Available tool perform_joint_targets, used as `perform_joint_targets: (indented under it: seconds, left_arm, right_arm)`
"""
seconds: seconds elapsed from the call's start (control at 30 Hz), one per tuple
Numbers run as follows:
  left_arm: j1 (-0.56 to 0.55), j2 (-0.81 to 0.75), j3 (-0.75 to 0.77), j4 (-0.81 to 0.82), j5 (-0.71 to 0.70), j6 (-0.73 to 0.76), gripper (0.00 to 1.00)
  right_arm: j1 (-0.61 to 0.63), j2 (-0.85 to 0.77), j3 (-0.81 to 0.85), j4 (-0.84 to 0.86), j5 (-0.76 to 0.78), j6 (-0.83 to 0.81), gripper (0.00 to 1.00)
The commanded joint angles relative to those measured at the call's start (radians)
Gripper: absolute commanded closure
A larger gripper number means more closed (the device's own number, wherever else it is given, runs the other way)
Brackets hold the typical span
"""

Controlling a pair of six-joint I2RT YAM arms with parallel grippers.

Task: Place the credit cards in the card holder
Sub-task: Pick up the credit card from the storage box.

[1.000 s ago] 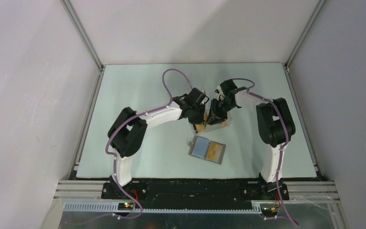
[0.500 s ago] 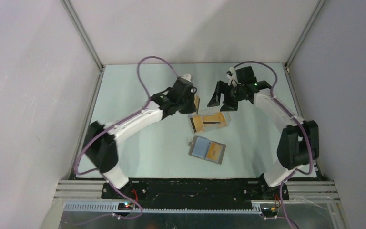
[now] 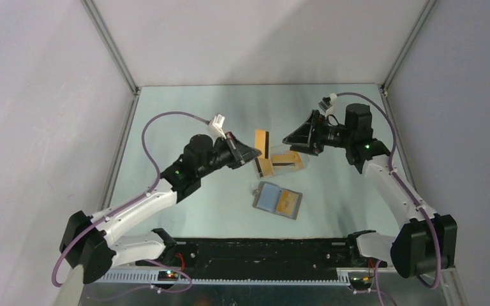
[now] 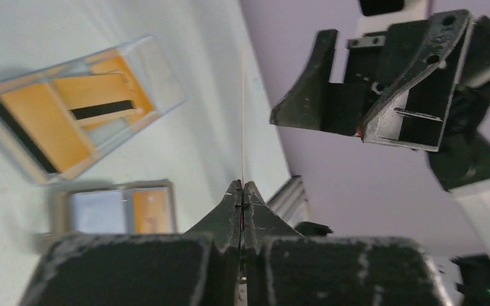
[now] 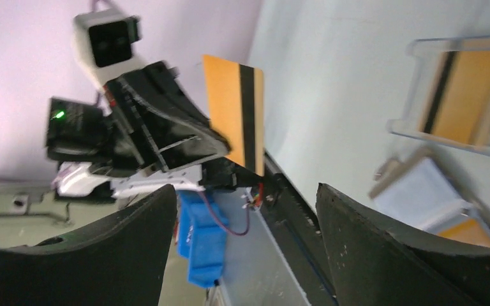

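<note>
The left tool (image 3: 245,153) is pinched shut on one credit card (image 3: 262,143), gripping it by one end so the rest stands clear in the air beyond the tips. Just past that, the right tool (image 3: 295,136) faces it, jaws wide and empty. Below and between the two, the clear box (image 3: 287,159) with further cards (image 3: 267,167) rests on the desk (image 3: 185,127). Farther below lies the open card holder (image 3: 269,197), one pocket filled. With so small a bite, I judge the card could pivot or slip during a handover, or buckle if pushed askew into a pocket
</note>
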Motion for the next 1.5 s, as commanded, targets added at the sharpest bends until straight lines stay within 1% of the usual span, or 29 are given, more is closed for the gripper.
perform_joint_targets:
  seconds: [0.0,0.03,0.13,0.2,0.33,0.37,0.43,0.47,0.57,0.63,0.67,0.7,0.77,0.8,0.83,0.9,0.93,0.97,1.0,1.03,1.07,1.1,1.13,1.17,1.2,1.23,1.27,1.33,1.47]
  left_arm:
    - [-0.001,-0.057,-0.031,0.322,0.132,-0.139,1.00]
    - [-0.001,-0.062,-0.033,0.329,0.141,-0.142,1.00]
    - [-0.002,-0.070,-0.027,0.350,0.169,-0.153,1.00]
    - [-0.001,-0.073,-0.028,0.370,0.183,-0.159,1.00]
    - [-0.002,-0.071,-0.030,0.394,0.201,-0.178,1.00]
    - [-0.001,-0.069,-0.032,0.397,0.204,-0.180,1.00]
    - [0.000,-0.063,-0.035,0.404,0.214,-0.186,1.00]
    - [0.000,-0.064,-0.037,0.413,0.214,-0.190,1.00]
    - [-0.001,-0.065,-0.043,0.420,0.210,-0.195,1.00]
    - [-0.002,-0.060,-0.040,0.425,0.211,-0.198,1.00]
    - [-0.002,-0.058,-0.039,0.426,0.214,-0.200,1.00]
    - [-0.002,-0.053,-0.037,0.427,0.215,-0.200,1.00]
    - [-0.002,-0.047,-0.036,0.428,0.219,-0.198,1.00]
    - [-0.002,-0.046,-0.037,0.427,0.219,-0.199,0.98]
    - [-0.001,-0.043,-0.041,0.426,0.216,-0.200,0.95]
    - [0.000,-0.040,-0.053,0.426,0.211,-0.202,0.68]
    - [0.001,-0.040,-0.058,0.426,0.207,-0.201,0.47]
    - [0.002,-0.043,-0.073,0.425,0.193,-0.196,0.34]
    - [0.003,-0.046,-0.084,0.423,0.186,-0.195,0.29]
    - [0.005,-0.051,-0.106,0.409,0.169,-0.193,0.26]
    - [0.005,-0.055,-0.119,0.391,0.156,-0.194,0.25]
    - [0.005,-0.062,-0.139,0.338,0.128,-0.186,0.24]
    - [0.006,-0.063,-0.148,0.296,0.113,-0.181,0.24]
    - [0.005,-0.061,-0.154,0.200,0.085,-0.161,0.24]
    - [0.005,-0.053,-0.157,0.086,0.068,-0.150,0.24]
    - [0.002,-0.047,-0.156,0.025,0.030,-0.127,0.25]
    - [0.001,-0.030,-0.154,-0.084,0.012,-0.117,0.25]
    - [-0.005,0.008,-0.157,-0.195,-0.021,-0.091,0.27]
    - [-0.041,0.102,-0.187,-0.220,-0.009,-0.097,0.29]
  right_arm:
    - [0.047,-0.027,-0.024,0.310,-0.146,0.201,0.19]
    - [0.063,-0.024,-0.024,0.330,-0.146,0.209,0.20]
    - [0.094,0.006,-0.024,0.387,-0.139,0.262,0.29]
    - [0.109,0.021,-0.024,0.433,-0.138,0.301,0.32]
    - [0.128,0.036,-0.024,0.566,-0.148,0.391,0.41]
    - [0.136,0.038,-0.024,0.616,-0.150,0.425,0.42]
    - [0.150,0.047,-0.025,0.683,-0.153,0.471,0.46]
    - [0.154,0.055,-0.025,0.699,-0.148,0.483,0.52]
    - [0.165,0.059,-0.025,0.732,-0.140,0.512,0.60]
    - [0.169,0.063,-0.025,0.746,-0.139,0.525,0.67]
    - [0.171,0.065,-0.024,0.759,-0.143,0.531,0.75]
    - [0.171,0.067,-0.024,0.767,-0.145,0.542,0.87]
    - [0.171,0.064,-0.024,0.782,-0.148,0.553,1.00]
    - [0.171,0.062,-0.025,0.785,-0.147,0.555,1.00]
    - [0.169,0.058,-0.025,0.784,-0.147,0.556,1.00]
    - [0.162,0.048,-0.024,0.773,-0.150,0.552,1.00]
    - [0.153,0.036,-0.024,0.737,-0.149,0.532,1.00]
    - [0.143,0.028,-0.024,0.708,-0.146,0.513,1.00]
    - [0.137,0.007,-0.024,0.615,-0.142,0.455,1.00]
    - [0.127,-0.006,-0.024,0.558,-0.129,0.416,1.00]
    - [0.121,-0.032,-0.025,0.421,-0.121,0.325,1.00]
    - [0.113,-0.044,-0.025,0.271,-0.098,0.281,1.00]
    - [0.113,-0.065,-0.025,0.199,-0.084,0.183,1.00]
    - [0.116,-0.074,-0.027,0.084,-0.049,0.137,1.00]
    - [0.118,-0.096,-0.051,0.048,-0.031,0.084,1.00]
    - [0.120,-0.106,-0.072,0.015,-0.010,0.072,1.00]
    - [0.121,-0.126,-0.121,0.017,-0.006,0.070,1.00]
    - [0.122,-0.160,-0.205,0.037,0.013,0.082,1.00]
    - [0.155,-0.214,-0.350,0.070,0.059,0.094,1.00]
